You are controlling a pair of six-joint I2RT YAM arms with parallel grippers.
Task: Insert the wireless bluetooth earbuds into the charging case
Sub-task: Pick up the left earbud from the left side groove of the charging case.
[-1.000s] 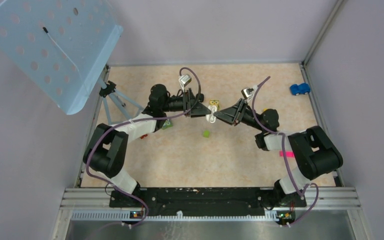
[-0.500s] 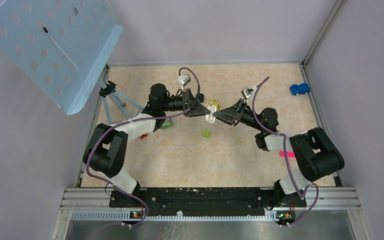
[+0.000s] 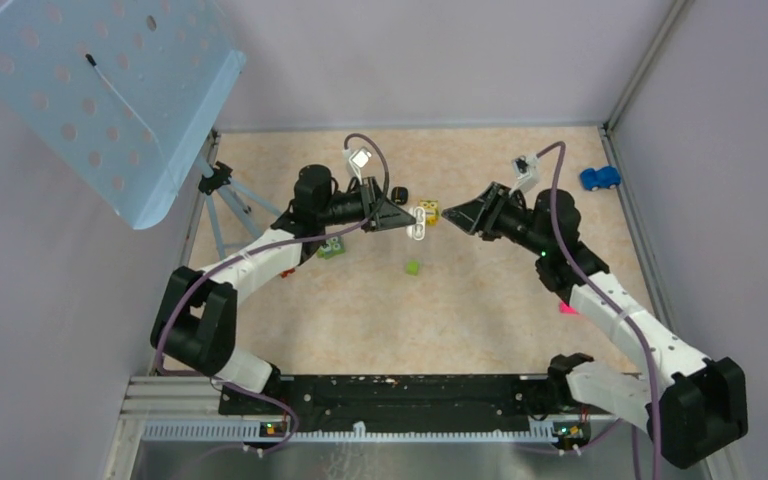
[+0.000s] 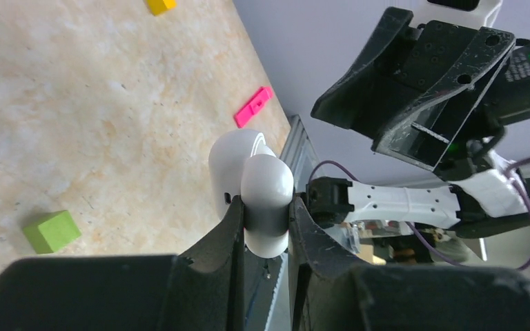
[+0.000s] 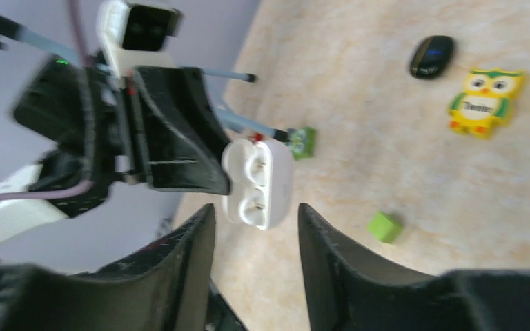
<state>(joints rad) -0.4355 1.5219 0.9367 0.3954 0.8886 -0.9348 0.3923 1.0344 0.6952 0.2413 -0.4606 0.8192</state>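
the charging case, white with its lid hinged open, is up off the table in the far middle of the scene, clamped between the fingers of the left gripper. its two sockets face the right gripper. the view is too blurred to tell whether the wireless bluetooth earbuds sit in them. the right gripper is just right of the case, with its fingers partly open, nothing between them and not touching it. below on the table, a green cube lies nearer. a yellow owl toy and a small black oval object lie farther back. a pink piece is near the right edge, and a blue toy car is at the far right.
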